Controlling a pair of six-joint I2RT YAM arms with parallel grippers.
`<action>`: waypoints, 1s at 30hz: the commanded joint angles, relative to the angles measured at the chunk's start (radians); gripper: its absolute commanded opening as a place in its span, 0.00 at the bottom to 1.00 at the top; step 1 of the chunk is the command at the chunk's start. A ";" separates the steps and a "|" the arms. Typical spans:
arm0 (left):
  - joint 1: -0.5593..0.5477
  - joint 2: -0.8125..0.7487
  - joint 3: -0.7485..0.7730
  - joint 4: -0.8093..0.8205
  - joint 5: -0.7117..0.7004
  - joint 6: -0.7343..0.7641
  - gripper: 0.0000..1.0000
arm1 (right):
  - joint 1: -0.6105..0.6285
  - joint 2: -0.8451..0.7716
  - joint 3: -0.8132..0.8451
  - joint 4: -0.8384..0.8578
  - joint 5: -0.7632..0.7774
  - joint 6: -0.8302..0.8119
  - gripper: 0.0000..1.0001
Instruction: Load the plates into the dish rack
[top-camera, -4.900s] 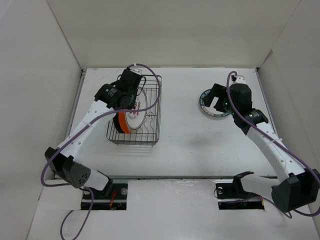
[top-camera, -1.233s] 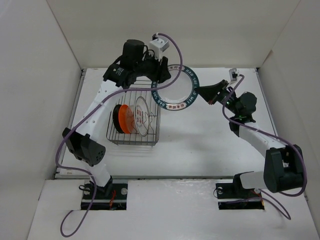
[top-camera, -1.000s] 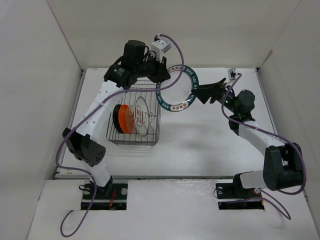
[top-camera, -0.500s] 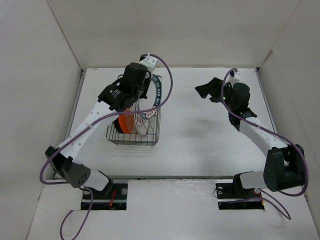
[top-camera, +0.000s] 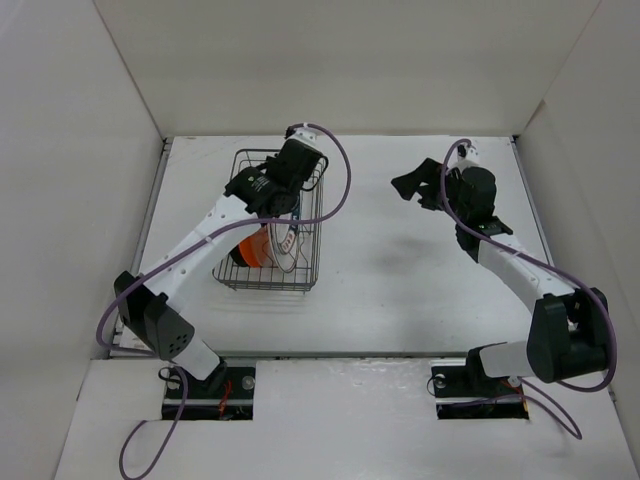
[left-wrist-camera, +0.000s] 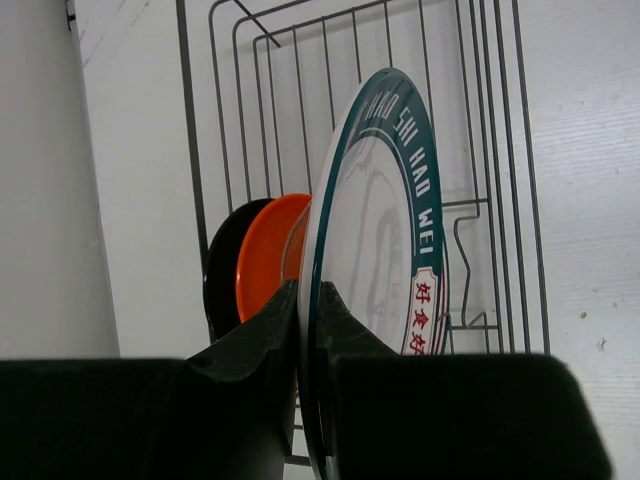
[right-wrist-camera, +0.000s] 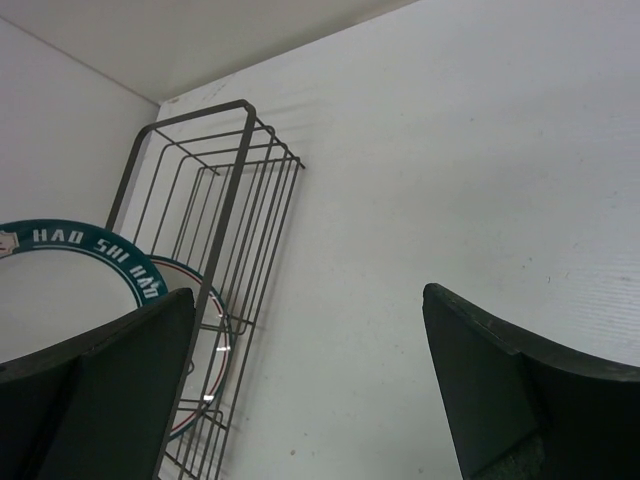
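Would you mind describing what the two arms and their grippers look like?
The left arm and the right arm both have white link shells with black joint housings. A purple cable loops along each one. The left gripper and the right gripper have black, blocky fingers. No markings are legible.

White worktop (top-camera: 400, 290), matte and faintly scuffed, boxed in by plain pale walls (top-camera: 330, 70) at left, back and right. Nearer, a white board (top-camera: 340, 410) along the front edge.
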 joint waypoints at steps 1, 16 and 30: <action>-0.011 -0.013 0.063 -0.010 -0.035 -0.050 0.00 | 0.012 -0.011 0.008 0.005 0.023 -0.005 1.00; -0.011 0.022 0.005 -0.031 0.017 -0.104 0.00 | -0.041 -0.051 -0.010 -0.013 -0.006 -0.005 1.00; -0.011 0.044 0.049 -0.031 0.088 -0.073 0.30 | -0.050 -0.042 0.008 -0.013 -0.046 -0.015 1.00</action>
